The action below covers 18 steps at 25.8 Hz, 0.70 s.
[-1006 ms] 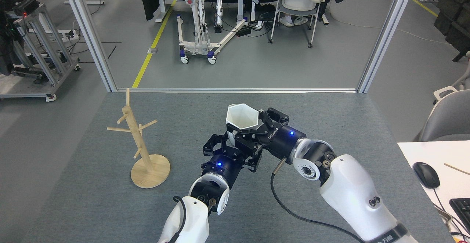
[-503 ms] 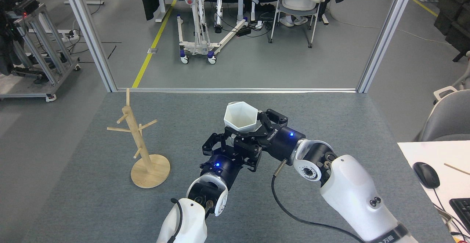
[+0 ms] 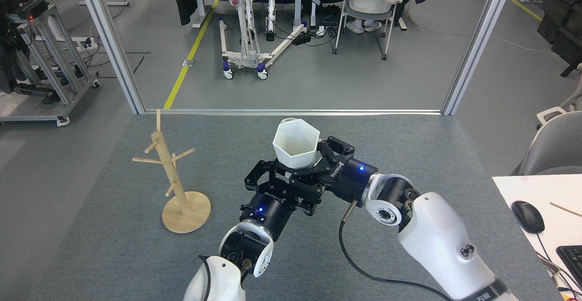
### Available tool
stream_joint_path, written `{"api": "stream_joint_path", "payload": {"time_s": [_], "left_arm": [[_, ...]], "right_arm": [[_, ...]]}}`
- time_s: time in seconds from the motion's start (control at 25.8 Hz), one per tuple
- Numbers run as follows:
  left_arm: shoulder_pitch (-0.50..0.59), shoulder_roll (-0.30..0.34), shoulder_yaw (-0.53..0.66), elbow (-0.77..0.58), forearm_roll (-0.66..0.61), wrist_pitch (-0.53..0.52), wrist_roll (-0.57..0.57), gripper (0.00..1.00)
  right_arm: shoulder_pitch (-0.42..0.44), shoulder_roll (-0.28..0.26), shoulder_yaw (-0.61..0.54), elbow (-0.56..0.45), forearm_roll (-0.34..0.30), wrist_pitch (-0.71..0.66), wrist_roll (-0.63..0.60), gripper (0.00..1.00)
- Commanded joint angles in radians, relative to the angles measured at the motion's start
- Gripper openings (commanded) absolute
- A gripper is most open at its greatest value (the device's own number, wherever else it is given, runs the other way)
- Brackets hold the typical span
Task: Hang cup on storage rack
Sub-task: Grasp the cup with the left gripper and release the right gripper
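Head view, sole view on file. Item: cup [image 3: 296, 144], white, hexagonal rim, mouth up and tilted slightly toward the camera; location mid-table, raised off the grey table [image 3: 91, 255], well to the right of the storage rack [image 3: 175, 178]. Handle partly visible behind the far rim. Item: storage rack, light wood, round disc base, upright pole, angled pegs all bare; stands at the left of the table, untouched. Item: right gripper [image 3: 313, 162], black; fingers opening around the lower body of the cup from the right and near side, releasing it. Item: left gripper [image 3: 268, 180], black; sits just below and to the left of the cup, close against the right gripper; fingers closing on the lower body of the cup, taking it over, though that area is partly hidden. Task status, by judgement: cup is lifted and secured; being passed between the two grippers. Outstanding: carry the cup left to the rack, turn the handle toward a peg, slide it on, release. Hanging not yet begun.
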Motion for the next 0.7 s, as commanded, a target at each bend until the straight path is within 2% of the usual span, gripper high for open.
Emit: {"api": "stream_joint_path", "payload": {"time_s": [0.0,0.23,0.54,0.66], "left_arm": [[0.07,0.052,0.012,-0.094,-0.001,0.008,0.061,0.17],[0.17,0.1,0.075,-0.153,0.0,0.008,0.133,0.17],[0.17,0.106,0.097,-0.156,0.0,0.009,0.138,0.16],[0.173,0.109,0.098,-0.165,0.0,0.009,0.139,0.16]], "right_arm": [[0.009,-0.003,-0.003,-0.008,-0.013,-0.021,-0.002,0.99],[0.017,-0.01,-0.006,-0.017,-0.016,-0.053,-0.002,0.99],[0.017,-0.008,-0.006,-0.031,-0.025,-0.056,-0.002,0.99],[0.018,-0.008,-0.006,-0.033,-0.048,-0.078,-0.002,0.99]]}}
